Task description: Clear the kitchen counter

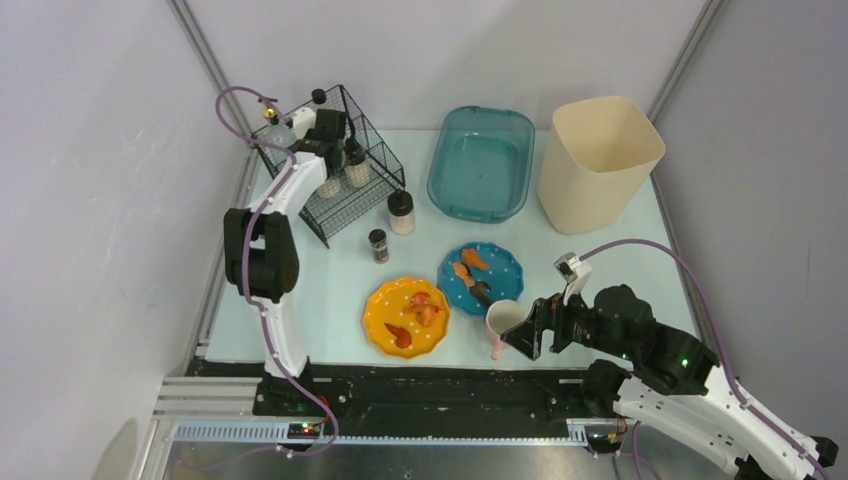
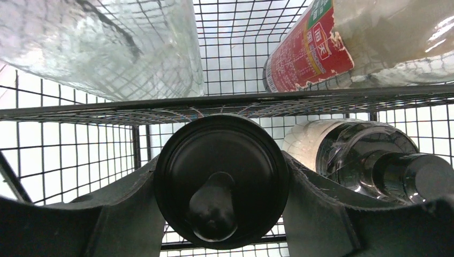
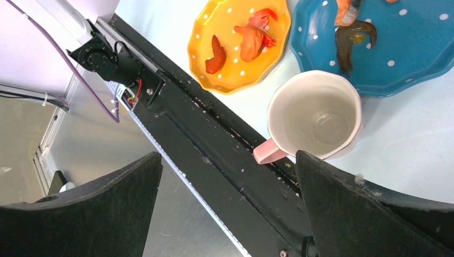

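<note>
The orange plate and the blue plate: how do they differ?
The orange plate lies nearer the front rail; the blue plate lies farther back, to its right. The orange plate holds only reddish scraps; the blue plate also holds a dark piece. Both are white-dotted, scalloped and flat on the counter.

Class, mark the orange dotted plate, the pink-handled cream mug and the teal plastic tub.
orange dotted plate (image 1: 378, 312): top external view, bare left side
pink-handled cream mug (image 3: 316, 115): right wrist view, inside bottom
teal plastic tub (image 1: 480, 165): top external view, bare floor
</note>
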